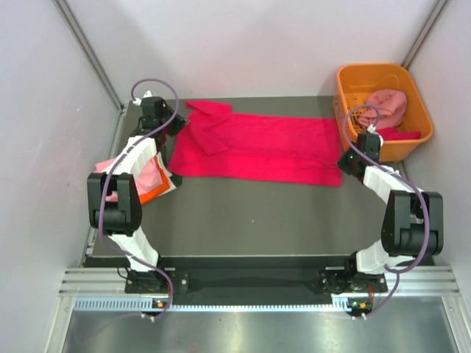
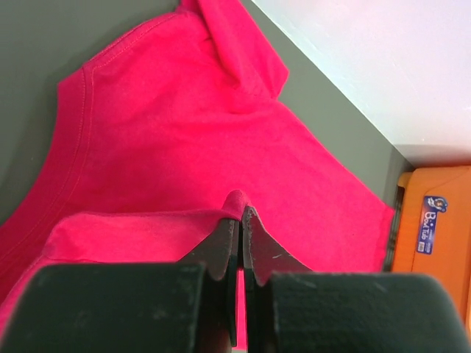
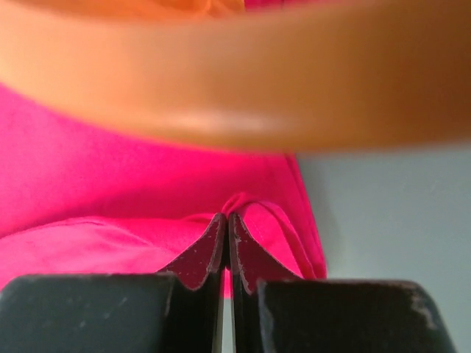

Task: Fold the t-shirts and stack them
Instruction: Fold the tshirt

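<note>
Crimson t-shirt (image 1: 257,147) long axis spans bench (image 1: 243,220) left-right; left gripper (image 2: 241,215) pinches cloth at left end, right gripper (image 3: 228,219) pinches right end

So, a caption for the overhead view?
Left gripper and right gripper pinch opposite ends of the crimson t-shirt on the table.

Plain bright crimson-pink t-shirt (image 1: 257,147), one colour throughout. Dark grey desk (image 1: 250,220). Orange basket (image 1: 372,69) with blue-and-white sticker (image 2: 434,224); dusty pink shirt (image 1: 388,107) in it. Light pink shirt (image 1: 153,176) and orange shirt (image 1: 151,195) at left. Black fingers on left hand (image 2: 241,220) and right hand (image 3: 227,224).
</note>
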Controlling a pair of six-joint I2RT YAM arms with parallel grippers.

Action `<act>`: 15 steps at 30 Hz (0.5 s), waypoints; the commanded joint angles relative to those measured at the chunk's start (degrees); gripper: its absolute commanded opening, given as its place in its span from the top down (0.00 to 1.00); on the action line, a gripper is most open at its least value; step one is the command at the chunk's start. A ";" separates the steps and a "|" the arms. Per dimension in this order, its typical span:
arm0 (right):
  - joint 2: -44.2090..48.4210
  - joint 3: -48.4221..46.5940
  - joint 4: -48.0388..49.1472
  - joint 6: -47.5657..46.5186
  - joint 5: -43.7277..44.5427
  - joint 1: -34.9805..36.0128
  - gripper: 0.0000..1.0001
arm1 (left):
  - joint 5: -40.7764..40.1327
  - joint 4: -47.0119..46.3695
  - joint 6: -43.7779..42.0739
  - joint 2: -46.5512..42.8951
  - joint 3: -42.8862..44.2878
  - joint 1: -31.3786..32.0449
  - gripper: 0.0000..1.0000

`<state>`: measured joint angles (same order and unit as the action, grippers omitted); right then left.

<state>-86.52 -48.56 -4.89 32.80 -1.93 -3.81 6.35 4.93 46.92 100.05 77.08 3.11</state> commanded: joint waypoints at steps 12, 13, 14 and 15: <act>-0.59 -0.49 10.75 2.53 6.15 1.35 0.58 | 1.47 -13.98 3.53 8.66 3.52 -0.04 1.00; 0.12 1.60 12.17 2.80 6.33 1.53 0.45 | 2.17 -15.29 3.79 10.06 3.69 -0.04 0.96; 1.08 2.84 13.75 2.80 6.42 1.62 0.40 | 3.05 -15.56 3.80 10.77 4.13 -0.04 0.75; 3.27 4.07 16.37 2.80 6.94 1.96 0.36 | 4.19 -15.13 3.88 11.56 4.83 -0.04 0.56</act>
<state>-87.46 -47.03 3.84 35.11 3.05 -2.96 7.86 -4.71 49.84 109.82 78.67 3.11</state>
